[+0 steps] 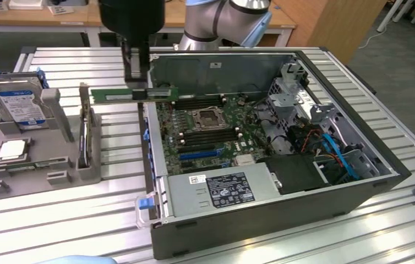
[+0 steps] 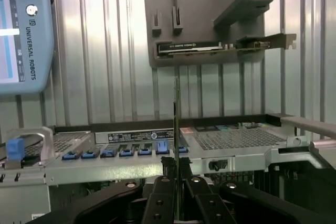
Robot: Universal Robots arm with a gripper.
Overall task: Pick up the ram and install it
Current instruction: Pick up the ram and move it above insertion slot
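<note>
The ram (image 1: 115,94) is a long green stick, held level and on edge in the air. My gripper (image 1: 140,91) is shut on it near its middle. It hangs over the near-left wall of the open computer case (image 1: 383,165), above the motherboard (image 1: 207,132) and apart from it. In the wrist view the ram (image 2: 176,129) shows edge-on as a thin line rising from my gripper (image 2: 177,203), with the case's rim and blue tabs below it.
A grey parts fixture (image 1: 38,165) stands at the exterior view's left, holding a hard drive (image 1: 20,104), a square CPU chip (image 1: 13,149) and an upright card (image 1: 84,132). A teach pendant (image 2: 23,30) lies on the slatted table. The power supply (image 1: 222,190) fills the case's near side.
</note>
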